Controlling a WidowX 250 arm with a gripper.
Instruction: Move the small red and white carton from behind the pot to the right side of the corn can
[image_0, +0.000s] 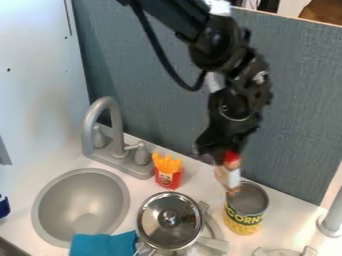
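Blurry red-and-white item (231, 173), identity unclear

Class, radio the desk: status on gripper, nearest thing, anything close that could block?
Gripper low at the corn can's rim, contact unclear. Red-and-white piece at its tip, grip unclear. Lidded pot close beside, possible snag.

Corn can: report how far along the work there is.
Apparently done: the blurred red-and-white item is picked up. In hand: the end effector seems to hold it by the rim of the corn can. Left, if it belongs inside: lowering and letting go.
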